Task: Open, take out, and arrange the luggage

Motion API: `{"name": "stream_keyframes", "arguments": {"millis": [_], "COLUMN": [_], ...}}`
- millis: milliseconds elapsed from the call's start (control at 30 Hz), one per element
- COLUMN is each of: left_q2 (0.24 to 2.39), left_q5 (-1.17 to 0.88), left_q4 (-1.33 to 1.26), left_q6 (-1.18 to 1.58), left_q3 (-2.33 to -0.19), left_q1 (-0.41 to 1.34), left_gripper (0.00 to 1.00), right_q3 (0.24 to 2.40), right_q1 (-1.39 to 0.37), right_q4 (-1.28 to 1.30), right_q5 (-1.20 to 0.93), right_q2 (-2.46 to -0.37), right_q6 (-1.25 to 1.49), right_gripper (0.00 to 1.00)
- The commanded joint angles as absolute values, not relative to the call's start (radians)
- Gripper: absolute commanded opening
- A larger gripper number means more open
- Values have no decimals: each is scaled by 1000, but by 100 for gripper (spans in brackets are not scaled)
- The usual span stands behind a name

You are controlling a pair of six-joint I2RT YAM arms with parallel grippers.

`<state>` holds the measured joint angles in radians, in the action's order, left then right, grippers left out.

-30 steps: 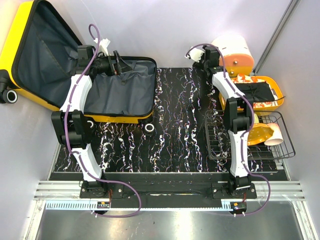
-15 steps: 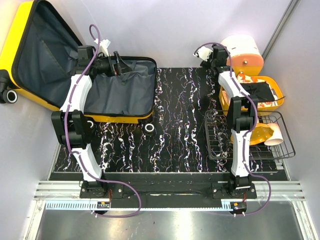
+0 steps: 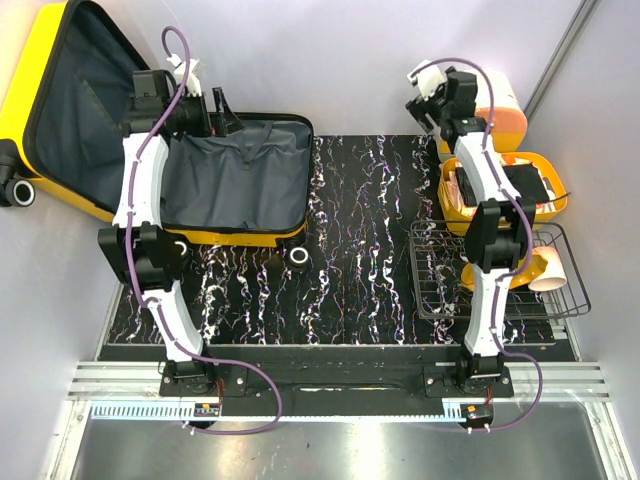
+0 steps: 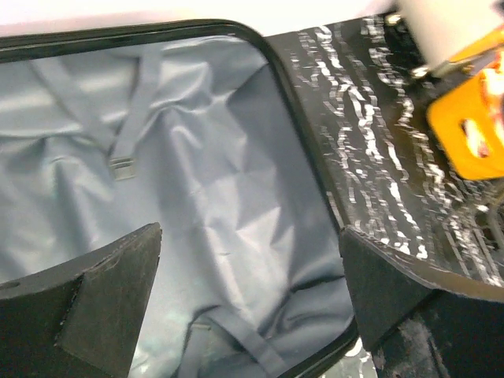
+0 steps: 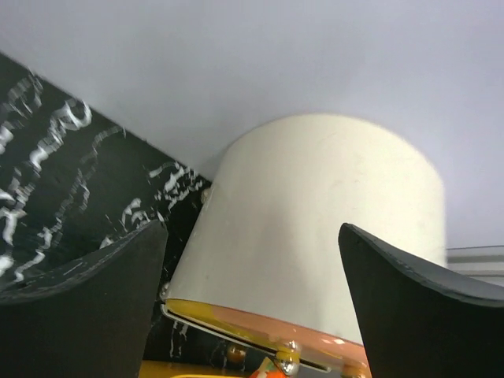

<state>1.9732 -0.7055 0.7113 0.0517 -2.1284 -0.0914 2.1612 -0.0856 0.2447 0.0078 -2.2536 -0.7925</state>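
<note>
Your luggage [image 3: 240,190] lay open at the far-left of the worktop [image 3: 370,250], its lid [image 3: 80,110] tilted up on the left. Both claws stood spread and empty: the left claw [image 4: 248,268] over the grey lining [image 4: 220,181], the right claw [image 5: 252,260] facing a cream tub [image 5: 315,228]. The shell looked stiff, glossy and slippery, and likely too bulky for one pinch. The lining looked soft and would probably bunch. You'd have done best taking the rim [image 4: 303,150] or a strap [image 4: 138,118].
</note>
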Motion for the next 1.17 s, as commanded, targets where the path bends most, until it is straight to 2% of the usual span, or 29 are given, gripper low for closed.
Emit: {"name": "stream_keyframes", "arguments": {"millis": [0, 67, 133, 233, 400, 567, 700, 767, 900, 1133], "left_q2": [1968, 1951, 1979, 1997, 1950, 1916, 1846, 1812, 1770, 1697], "left_q5": [-476, -394, -475, -412, -267, -206, -158, -60, 23, 43], "left_q4": [837, 848, 968, 1064, 1055, 1006, 876, 838, 784, 752], "left_q6": [-40, -58, -138, -202, -299, -174, -101, -81, -77, -100], "left_q3": [-2195, -2203, -2313, -2398, -2257, -2162, -1953, -1854, -1766, -1729], "left_q1": [-101, -101, -95, -37, 101, 166, 176, 198, 213, 215], "left_gripper": [99, 99, 99, 99, 99, 99, 99, 99, 99, 99], "right_q3": [2136, 2073, 2022, 1935, 1754, 1553, 1387, 1339, 1215, 1204], "right_q1": [-81, -81, -83, -81, -83, -86, -100, -115, -181, -193], "right_q4": [193, 170, 166, 158, 92, 68, 67, 75, 81, 80], "right_q5": [-184, -234, -297, -373, -498, -522, -496, -473, -408, -348], "right_q2": [-2040, -1976, -1922, -1855, -1766, -1694, -1616, -1591, -1511, -1430], "right_q6": [-589, -516, -456, -332, -112, 33, 28, -24, -104, -127], "right_gripper": [99, 99, 99, 98, 96, 91, 89, 89, 90, 91]}}
